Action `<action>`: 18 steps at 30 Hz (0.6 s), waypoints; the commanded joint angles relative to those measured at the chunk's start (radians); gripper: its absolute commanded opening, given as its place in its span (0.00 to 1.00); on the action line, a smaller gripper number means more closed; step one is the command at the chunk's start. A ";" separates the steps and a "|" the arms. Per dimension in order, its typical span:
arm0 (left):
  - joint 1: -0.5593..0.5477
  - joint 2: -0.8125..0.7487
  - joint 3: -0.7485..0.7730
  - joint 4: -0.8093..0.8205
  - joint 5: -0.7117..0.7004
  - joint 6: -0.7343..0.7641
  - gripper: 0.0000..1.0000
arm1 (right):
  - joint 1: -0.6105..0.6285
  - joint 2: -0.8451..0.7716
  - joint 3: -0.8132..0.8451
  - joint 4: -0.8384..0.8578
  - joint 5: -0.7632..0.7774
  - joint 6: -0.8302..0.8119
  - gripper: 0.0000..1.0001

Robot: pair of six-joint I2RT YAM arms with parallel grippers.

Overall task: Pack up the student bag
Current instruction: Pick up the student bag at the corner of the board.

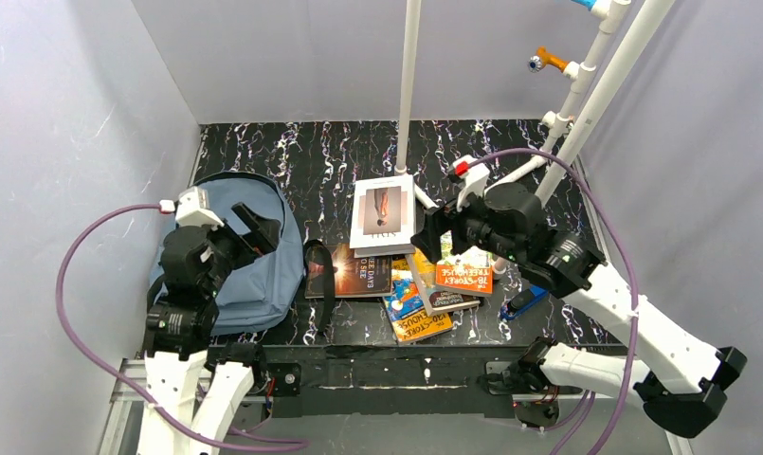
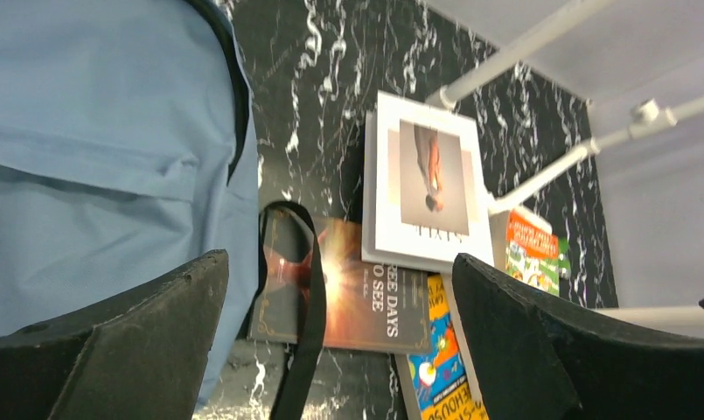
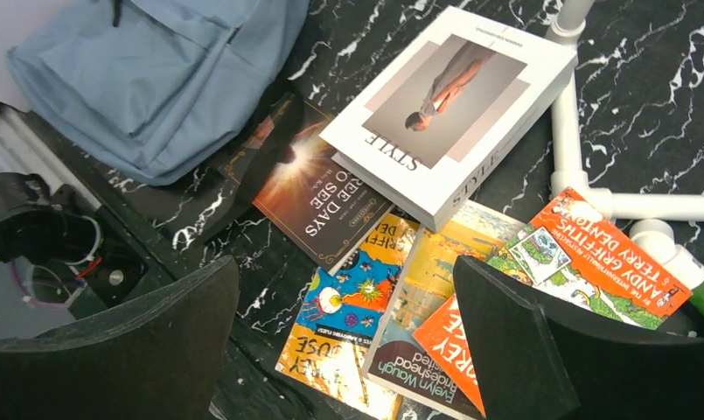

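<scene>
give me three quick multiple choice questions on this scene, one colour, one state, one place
1. The student bag is: A red; B slate-blue; C green.
2. The left gripper and right gripper are: A both open and empty; B both shut on books; C left shut on a strap, right open.
3. The white book lies: A inside the bag; B between a gripper's fingers; C on top of the dark book.

Answers:
1 B, the fabric reads slate-blue in every view.
2 A, each wrist view shows the fingers wide apart with nothing between them.
3 C, the white cover overlaps the dark cover on the table, beside the bag.
</scene>
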 commanded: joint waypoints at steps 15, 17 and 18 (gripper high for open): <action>0.009 0.456 0.120 -0.154 0.149 0.114 0.99 | 0.045 -0.031 -0.227 0.205 0.104 0.126 1.00; 0.024 0.564 0.199 -0.157 0.175 0.089 0.99 | 0.045 -0.044 -0.248 0.213 0.111 0.141 1.00; 0.037 0.621 0.233 -0.155 0.167 0.064 0.99 | 0.045 -0.044 -0.251 0.214 0.107 0.144 1.00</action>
